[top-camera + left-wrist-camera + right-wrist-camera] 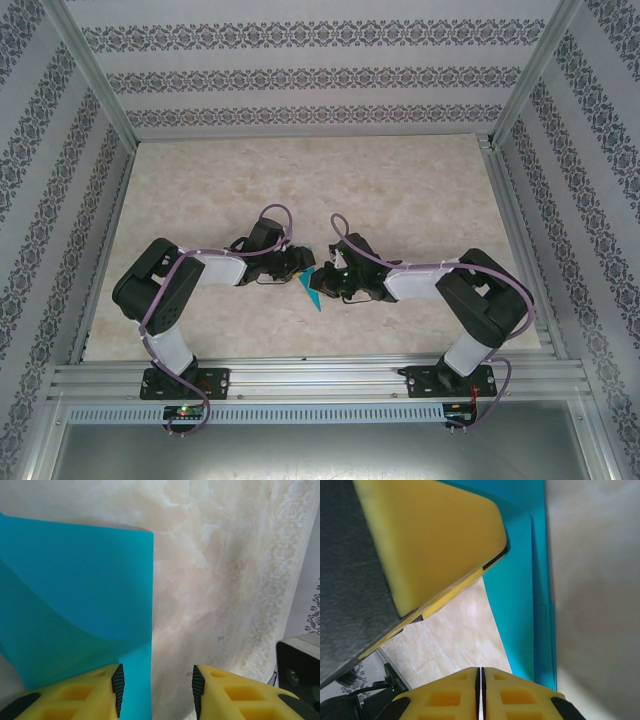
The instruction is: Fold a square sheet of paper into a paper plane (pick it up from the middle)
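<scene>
Left gripper point(158, 686), jaws half-open, and right gripper point(480, 679), pinched closed, meet over the blue paper point(75, 605), arms point(212, 270) bent inward.

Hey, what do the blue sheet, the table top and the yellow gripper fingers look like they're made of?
Sheet of paper: thin matte turquoise paper, judging by its sharp creases and layered edges.
Table top: cream, marble-patterned, faintly glossy. It could be stone or printed laminate; I can't tell.
Left gripper fingers: yellow moulded plastic with hollow pockets, plus black ribbed pads, probably rubber.
</scene>
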Controlling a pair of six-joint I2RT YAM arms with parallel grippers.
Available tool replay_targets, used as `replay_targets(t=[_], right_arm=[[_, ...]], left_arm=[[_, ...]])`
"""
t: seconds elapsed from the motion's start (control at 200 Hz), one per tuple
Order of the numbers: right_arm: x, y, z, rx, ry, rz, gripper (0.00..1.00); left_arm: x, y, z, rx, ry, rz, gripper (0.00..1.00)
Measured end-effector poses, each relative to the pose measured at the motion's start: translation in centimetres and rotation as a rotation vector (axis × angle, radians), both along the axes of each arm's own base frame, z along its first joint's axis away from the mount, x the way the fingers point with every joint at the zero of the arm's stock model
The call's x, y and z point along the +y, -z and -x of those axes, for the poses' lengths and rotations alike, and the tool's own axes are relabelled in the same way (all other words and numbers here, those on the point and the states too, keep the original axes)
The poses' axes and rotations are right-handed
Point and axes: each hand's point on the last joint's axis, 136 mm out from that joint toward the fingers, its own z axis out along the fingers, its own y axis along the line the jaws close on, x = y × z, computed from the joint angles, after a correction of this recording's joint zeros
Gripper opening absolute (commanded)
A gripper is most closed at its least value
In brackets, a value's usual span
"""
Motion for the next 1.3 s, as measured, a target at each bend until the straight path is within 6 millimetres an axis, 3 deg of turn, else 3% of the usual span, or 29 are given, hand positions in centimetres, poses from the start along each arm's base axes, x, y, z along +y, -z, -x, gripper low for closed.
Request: replay_targets(t=[0.265, 0.475, 0.864, 1.084, 1.299], right_arm=[[0.7, 1.1, -0.4, 0.025, -0.006, 0.011, 0.13], [0.2, 2.6, 0.5, 0.058, -0.015, 0.044, 0.13], [-1.1, 2.6, 2.1, 0.040, -0.037, 0.037, 0.13], [-2.1, 2.1, 3.3, 0.030, -0.065, 0.074, 0.14], [-0.4, -0.4, 2.1, -0.063, -0.098, 0.050, 0.13]], left_arm=[[0.0, -0.1, 0.0, -0.002, 0.000, 0.000, 0.44], [0.1, -0.1, 0.0, -0.002, -0.001, -0.001, 0.44], [0.1, 0.0, 0.0, -0.003, -0.002, -0.002, 0.44], [0.1, -0.1, 0.0, -0.004, -0.002, -0.001, 0.44], [0.1, -0.1, 0.0, -0.004, -0.002, -0.001, 0.44]])
